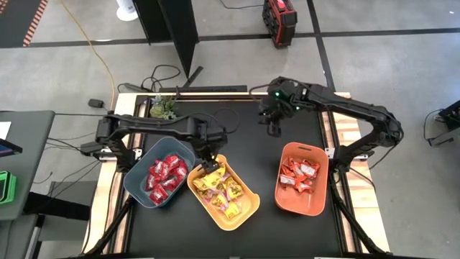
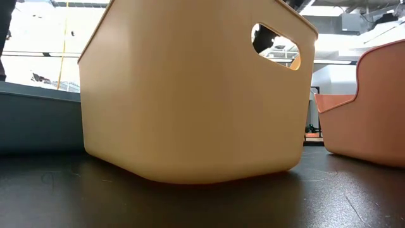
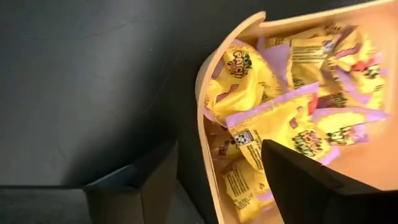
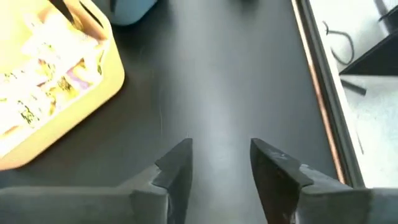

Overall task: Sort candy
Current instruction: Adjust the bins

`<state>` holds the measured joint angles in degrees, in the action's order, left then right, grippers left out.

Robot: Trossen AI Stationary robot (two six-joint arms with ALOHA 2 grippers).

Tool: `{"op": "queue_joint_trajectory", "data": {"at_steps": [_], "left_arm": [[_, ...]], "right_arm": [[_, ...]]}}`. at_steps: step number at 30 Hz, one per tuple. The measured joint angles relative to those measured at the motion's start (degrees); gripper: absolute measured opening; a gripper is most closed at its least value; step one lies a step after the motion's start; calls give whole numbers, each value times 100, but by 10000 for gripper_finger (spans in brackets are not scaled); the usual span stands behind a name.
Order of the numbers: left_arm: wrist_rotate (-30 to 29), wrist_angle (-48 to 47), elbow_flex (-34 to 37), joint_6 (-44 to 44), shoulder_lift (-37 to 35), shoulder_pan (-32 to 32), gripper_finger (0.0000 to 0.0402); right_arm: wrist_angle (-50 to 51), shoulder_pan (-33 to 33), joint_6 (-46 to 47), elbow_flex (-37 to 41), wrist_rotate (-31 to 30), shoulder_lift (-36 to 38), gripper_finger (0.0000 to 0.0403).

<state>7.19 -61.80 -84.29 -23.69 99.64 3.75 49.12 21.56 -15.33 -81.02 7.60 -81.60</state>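
Observation:
The candy lies sorted in three bins. Deep red sweets [image 1: 164, 173] fill the blue-grey bin [image 1: 136, 188], yellow sweets with pink marks [image 3: 280, 106] the yellow bin [image 1: 248, 205], and orange-red ones [image 1: 298, 175] the orange bin [image 1: 310, 205]. My left gripper [image 1: 209, 162] hangs open over the yellow bin's far left corner, pointing down. In the left wrist view one finger [image 3: 134, 186] stands outside the bin's wall [image 3: 202, 118] and the other [image 3: 311, 180] above the sweets inside. My right gripper [image 4: 217, 168] is open with nothing between its fingers, above the bare mat [image 4: 217, 74] at the far middle.
A small green plant sprig [image 1: 162, 108] stands at the table's far left corner. The three bins sit side by side across the near half. In the low view the yellow bin [image 2: 190, 95] blocks most of the picture. Bare mat lies between the bins and the far edge.

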Motion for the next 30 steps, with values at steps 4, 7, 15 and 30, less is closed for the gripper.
{"op": "queue_joint_trajectory", "data": {"at_steps": [4,7,15,30], "left_arm": [[-18,28,0,212,122,-2,191],[-39,158,-2,406,186,2,149],[-99,327,-2,866,268,178,11],[-587,1570,-2,1835,277,690,3]], "right_arm": [[6,-2,0,-97,0,0,186],[7,-2,-12,-141,-3,0,182],[11,-2,-15,-164,-11,0,178],[36,229,-4,-164,-20,212,178]]}}
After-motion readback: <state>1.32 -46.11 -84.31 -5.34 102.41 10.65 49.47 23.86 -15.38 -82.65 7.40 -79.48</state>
